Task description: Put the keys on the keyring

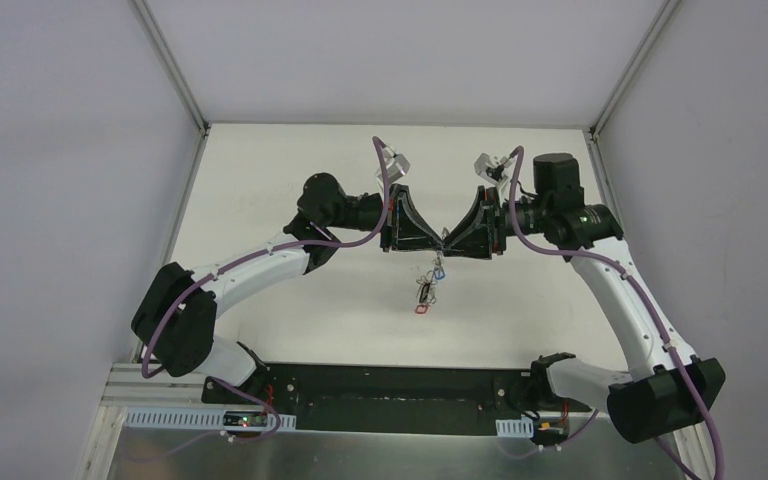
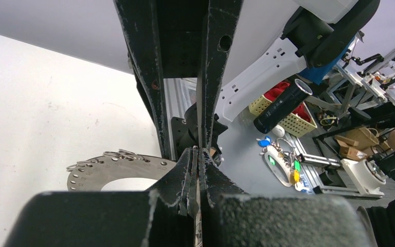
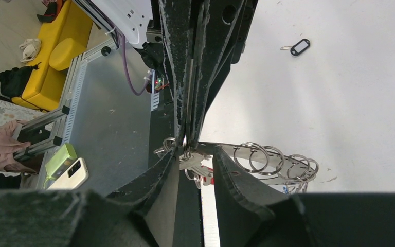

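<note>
Above the table (image 1: 340, 320), left gripper (image 2: 198, 152) pinched the keyring (image 3: 184, 141) between closed fingers; right gripper (image 3: 193, 157) held its fingers apart about the dangling keys (image 1: 427, 297); a nudge there could have twisted the wire loose, spilling keys.

The keyring (image 2: 114, 165), a flat grey metal band drilled with holes, has a dull finish; the thin wire split rings (image 3: 252, 157) threaded on it are bright and glossy. Under the keyring the white table (image 3: 349, 103) is matt and faintly scuffed; beside it, the right gripper (image 3: 194, 152) has matt black fingers (image 3: 231, 180) with rough, frayed edges.
</note>
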Available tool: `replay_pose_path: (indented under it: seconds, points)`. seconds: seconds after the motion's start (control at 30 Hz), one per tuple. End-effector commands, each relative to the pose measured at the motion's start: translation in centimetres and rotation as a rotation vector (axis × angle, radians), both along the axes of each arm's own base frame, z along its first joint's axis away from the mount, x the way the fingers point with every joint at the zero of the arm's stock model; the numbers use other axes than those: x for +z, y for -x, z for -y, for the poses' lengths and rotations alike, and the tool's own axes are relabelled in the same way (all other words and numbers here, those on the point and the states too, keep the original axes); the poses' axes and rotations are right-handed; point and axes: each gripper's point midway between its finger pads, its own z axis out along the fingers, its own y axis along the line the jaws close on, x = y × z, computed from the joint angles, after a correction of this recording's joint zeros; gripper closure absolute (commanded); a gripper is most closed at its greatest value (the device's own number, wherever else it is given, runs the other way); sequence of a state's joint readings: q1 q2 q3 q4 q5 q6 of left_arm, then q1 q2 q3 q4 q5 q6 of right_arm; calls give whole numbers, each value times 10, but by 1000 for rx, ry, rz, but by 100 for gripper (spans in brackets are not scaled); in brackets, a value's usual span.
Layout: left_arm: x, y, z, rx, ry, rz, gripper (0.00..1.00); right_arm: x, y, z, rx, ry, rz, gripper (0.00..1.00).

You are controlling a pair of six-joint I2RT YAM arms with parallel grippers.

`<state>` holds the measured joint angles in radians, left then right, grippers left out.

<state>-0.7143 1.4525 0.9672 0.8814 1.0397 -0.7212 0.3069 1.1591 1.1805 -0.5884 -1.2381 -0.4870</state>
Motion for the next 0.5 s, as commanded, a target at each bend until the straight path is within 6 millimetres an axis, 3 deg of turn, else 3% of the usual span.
replay_pose_path:
  seconds: [0.0,0.47]
  points:
    - [25,8,-4,-6,71,68,100,3,3,4,-1,-12,68,67]
    - [25,1,-1,23,70,46,100,3,-1,1,-2,-41,12,73]
